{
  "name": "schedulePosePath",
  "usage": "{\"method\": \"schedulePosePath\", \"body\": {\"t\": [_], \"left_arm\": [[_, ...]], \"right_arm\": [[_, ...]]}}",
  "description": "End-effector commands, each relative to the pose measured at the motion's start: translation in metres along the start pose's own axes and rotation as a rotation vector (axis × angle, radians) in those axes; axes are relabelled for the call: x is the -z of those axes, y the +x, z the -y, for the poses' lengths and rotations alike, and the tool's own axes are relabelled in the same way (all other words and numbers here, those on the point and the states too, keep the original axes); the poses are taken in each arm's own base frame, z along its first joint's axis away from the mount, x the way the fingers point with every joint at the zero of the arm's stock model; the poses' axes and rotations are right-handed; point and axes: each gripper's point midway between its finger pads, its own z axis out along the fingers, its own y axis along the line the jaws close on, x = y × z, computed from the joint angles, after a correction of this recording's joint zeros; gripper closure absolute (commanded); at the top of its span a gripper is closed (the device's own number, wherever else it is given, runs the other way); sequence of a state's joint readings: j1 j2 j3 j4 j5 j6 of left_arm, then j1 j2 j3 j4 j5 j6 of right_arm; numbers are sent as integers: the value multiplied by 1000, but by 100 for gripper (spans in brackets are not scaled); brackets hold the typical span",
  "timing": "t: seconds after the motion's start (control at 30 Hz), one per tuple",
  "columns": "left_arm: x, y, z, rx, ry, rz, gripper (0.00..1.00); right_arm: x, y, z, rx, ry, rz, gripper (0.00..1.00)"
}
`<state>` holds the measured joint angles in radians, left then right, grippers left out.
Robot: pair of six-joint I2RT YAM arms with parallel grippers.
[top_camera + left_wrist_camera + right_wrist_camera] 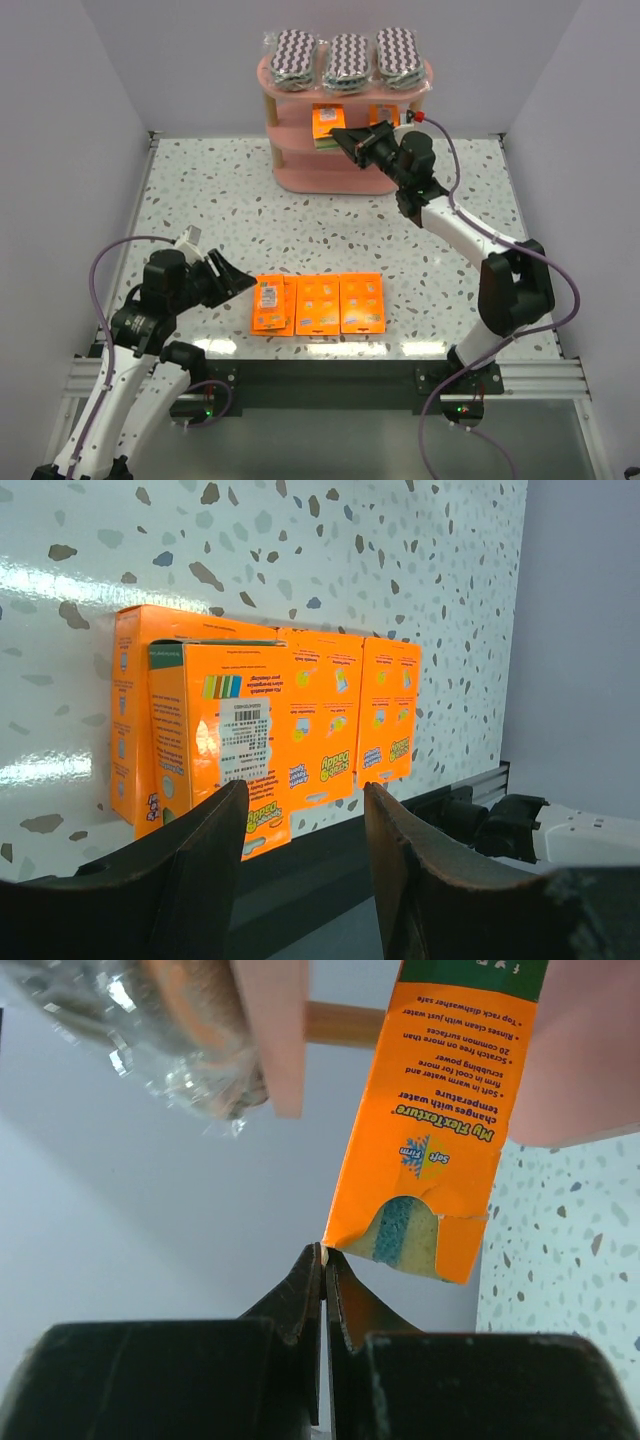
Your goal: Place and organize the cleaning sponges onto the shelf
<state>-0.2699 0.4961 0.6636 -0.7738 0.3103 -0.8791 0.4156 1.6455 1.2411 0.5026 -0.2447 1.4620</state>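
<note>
- The speckled white terrazzo table point(200, 200) carries everything.
- The pink three-tier shelf with oval boards point(330, 180) stands at the table's far side.
- Three oblong zigzag-patterned sponge packs in clear wrap point(348, 60) lie side by side on its top tier.
- Three flat orange rectangular packets point(340, 304) lie in a row near the front edge, with a smaller orange box point(268, 300) on top of the leftmost.
- The left gripper point(305, 790) hovers beside that row, fingers spread apart.
- The right gripper point(325, 1255) is closed, pinching the corner of an orange card packet point(430, 1130) at the middle tier.

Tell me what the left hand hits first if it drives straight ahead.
Probably the small bright-orange cardboard packet with the barcode label, lying atop the leftmost larger orange packet. The open left hand points at its near edge, though depth is unclear.
</note>
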Motion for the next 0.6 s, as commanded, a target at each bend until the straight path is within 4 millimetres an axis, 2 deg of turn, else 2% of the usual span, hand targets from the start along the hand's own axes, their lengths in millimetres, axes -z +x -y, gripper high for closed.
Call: {"method": "schedulePosePath", "body": {"t": [0.0,0.07,0.1,0.3,0.33,0.43,0.57], "left_arm": [[-2,-9,8,-19,29,29,45],[-3,-9,7,-16,26,28,45],[-4,-8,7,-17,25,25,45],[-8,-10,8,-9,25,23,45],[-8,-10,8,-7,25,23,45],[-9,-11,8,-5,20,21,45],[-8,-12,8,1,19,30,45]], "right_arm": [[-7,-6,-13,21,-27,-19,100],[-10,-10,-10,21,-26,-12,100],[-15,-15,1,15,-12,-6,100],[-29,-36,28,8,34,31,100],[-32,-40,42,2,67,36,100],[-34,-54,59,-6,110,68,100],[-36,-63,70,-17,147,76,100]]}}
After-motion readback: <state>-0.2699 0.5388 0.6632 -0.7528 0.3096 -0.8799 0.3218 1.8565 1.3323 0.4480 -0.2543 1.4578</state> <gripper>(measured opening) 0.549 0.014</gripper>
